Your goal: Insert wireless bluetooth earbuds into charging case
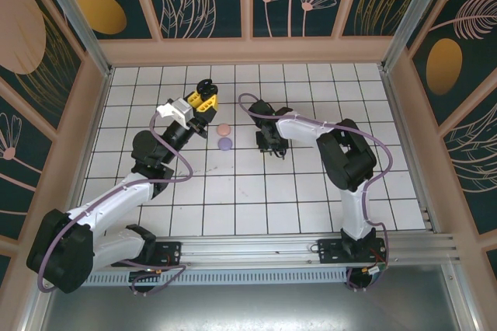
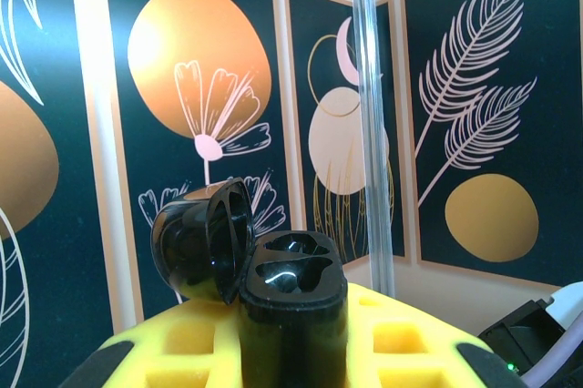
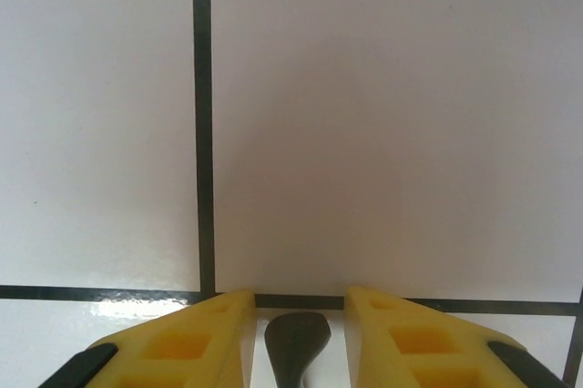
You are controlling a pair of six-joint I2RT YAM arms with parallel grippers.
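Observation:
My left gripper (image 1: pixel 203 98) is raised above the back-left part of the table and shut on a black charging case (image 2: pixel 293 315). The case stands upright between the yellow fingers (image 2: pixel 182 342), its lid (image 2: pixel 196 242) hinged open to the left and both sockets showing dark and glossy. My right gripper (image 1: pixel 273 147) points straight down at the tiles near the table's middle. In the right wrist view a black earbud (image 3: pixel 296 344) lies on the white tile between the two yellow fingers (image 3: pixel 196 342), with a thin white gap on each side of it.
A pink round case (image 1: pixel 224 129) and a lilac round case (image 1: pixel 225 144) lie on the tiles between the two grippers. Patterned walls and metal posts (image 2: pixel 372 106) enclose the white tiled table (image 1: pixel 311 199).

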